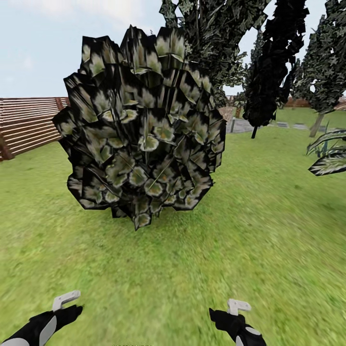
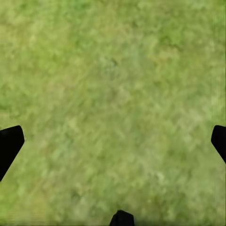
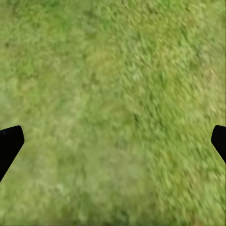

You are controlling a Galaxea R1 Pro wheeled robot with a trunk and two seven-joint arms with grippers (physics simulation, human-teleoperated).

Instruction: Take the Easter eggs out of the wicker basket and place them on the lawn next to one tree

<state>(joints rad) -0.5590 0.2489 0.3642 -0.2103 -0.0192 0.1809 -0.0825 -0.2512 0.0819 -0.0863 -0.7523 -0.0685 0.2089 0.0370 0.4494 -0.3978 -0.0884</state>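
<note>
Lawn (image 1: 269, 230): bright green grass with light and dark patches, filling the lower half of the head view.
Bush (image 1: 142, 125): big, dark, leafy, in the middle.
Trees (image 1: 274, 62): upper right, far back.
Fence (image 1: 26, 125): brown slats, left edge.
Left end effector (image 2: 113, 141): wide open, holding nothing, over grass.
Right end effector (image 3: 113, 141): wide open, holding nothing, over grass.

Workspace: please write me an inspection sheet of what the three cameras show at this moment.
Surface: lawn, green, flat.
Job's things: eggs and basket, nothing seen; grey-trunk tree far right.
Clutter: big leafy bush straight ahead; plant leaves at right edge.
Grippers: left tool and right tool open, empty, over grass.
Cables: nothing seen.
Surroundings: wooden fence on left, black tree, paving behind.
</note>
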